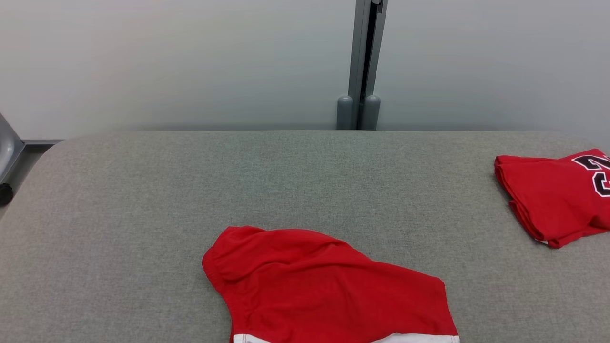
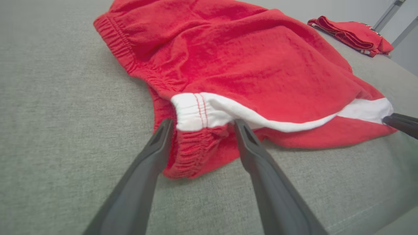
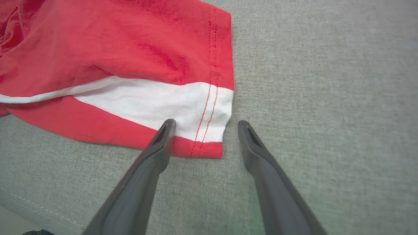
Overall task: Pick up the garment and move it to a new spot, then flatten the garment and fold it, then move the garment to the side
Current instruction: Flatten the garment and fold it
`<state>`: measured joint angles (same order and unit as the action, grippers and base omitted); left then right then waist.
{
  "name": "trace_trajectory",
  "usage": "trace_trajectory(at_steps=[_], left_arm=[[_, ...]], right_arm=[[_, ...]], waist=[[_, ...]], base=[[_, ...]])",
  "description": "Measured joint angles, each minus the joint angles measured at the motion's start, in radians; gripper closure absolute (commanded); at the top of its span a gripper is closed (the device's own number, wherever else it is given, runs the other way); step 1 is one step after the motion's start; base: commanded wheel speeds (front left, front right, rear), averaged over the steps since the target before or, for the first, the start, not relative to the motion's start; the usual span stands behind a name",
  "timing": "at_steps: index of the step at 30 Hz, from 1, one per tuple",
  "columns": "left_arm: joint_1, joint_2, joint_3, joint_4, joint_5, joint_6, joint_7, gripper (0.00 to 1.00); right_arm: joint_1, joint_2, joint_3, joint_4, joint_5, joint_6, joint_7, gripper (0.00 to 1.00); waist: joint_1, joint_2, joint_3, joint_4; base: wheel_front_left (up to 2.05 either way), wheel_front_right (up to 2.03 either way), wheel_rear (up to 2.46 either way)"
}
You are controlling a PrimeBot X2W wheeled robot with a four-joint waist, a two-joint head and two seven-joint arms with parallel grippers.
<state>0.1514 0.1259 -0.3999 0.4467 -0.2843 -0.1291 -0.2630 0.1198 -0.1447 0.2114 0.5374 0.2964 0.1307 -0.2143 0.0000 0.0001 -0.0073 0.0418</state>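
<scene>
The garment (image 1: 329,286), red shorts with a white stripe, lies rumpled on the grey table at the bottom centre of the head view. In the left wrist view my left gripper (image 2: 202,125) is open, its two fingers astride the near corner of the garment (image 2: 235,62) where the white stripe meets the elastic waistband. My right gripper (image 3: 204,127) is open too, its fingers standing either side of the hem corner of the garment (image 3: 130,52) with the white stripe. A dark fingertip of the right gripper (image 2: 401,123) touches the garment's far corner in the left wrist view.
A second red garment (image 1: 557,195) with black and white lettering lies folded at the table's right edge, also seen as the folded garment (image 2: 352,34) in the left wrist view. The grey padded table (image 1: 238,181) reaches back to a pale wall with a grey post (image 1: 362,66).
</scene>
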Motion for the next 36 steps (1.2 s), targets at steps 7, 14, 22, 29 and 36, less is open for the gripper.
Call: trace_trajectory(at_steps=[7,14,22,29,36], left_arm=[[-0.046,0.003,-0.046,0.016,-0.033,0.0,0.0,0.0],[-0.082,0.021,-0.091,0.015,-0.061,0.0,0.0,0.0],[-0.1,0.028,-0.11,0.005,-0.084,0.0,0.0,0.0],[-0.123,0.046,-0.143,0.004,-0.123,0.0,0.0,0.0],[-0.181,0.049,-0.186,0.038,-0.182,0.0,0.005,0.0]], right_arm=[[-0.05,-0.01,0.056,0.065,0.062,0.0,-0.021,0.0],[-0.096,-0.029,0.137,0.101,0.119,0.0,-0.035,0.0],[-0.116,-0.051,0.212,0.068,0.156,0.0,-0.047,0.0],[-0.122,-0.076,0.227,-0.033,0.162,0.0,-0.047,0.0],[-0.128,-0.086,0.252,-0.047,0.162,0.0,-0.047,0.0]], waist=[[0.0,-0.0001,0.005,-0.005],[0.0,-0.0001,0.011,-0.005],[0.0,0.0,0.02,-0.004],[-0.0001,0.0,0.027,-0.008],[0.0,0.0,0.036,-0.009]], base=[[0.0,0.0,0.0],[0.0,0.0,0.0],[0.0,0.0,0.0],[0.0,0.0,0.0],[0.0,0.0,0.0]])
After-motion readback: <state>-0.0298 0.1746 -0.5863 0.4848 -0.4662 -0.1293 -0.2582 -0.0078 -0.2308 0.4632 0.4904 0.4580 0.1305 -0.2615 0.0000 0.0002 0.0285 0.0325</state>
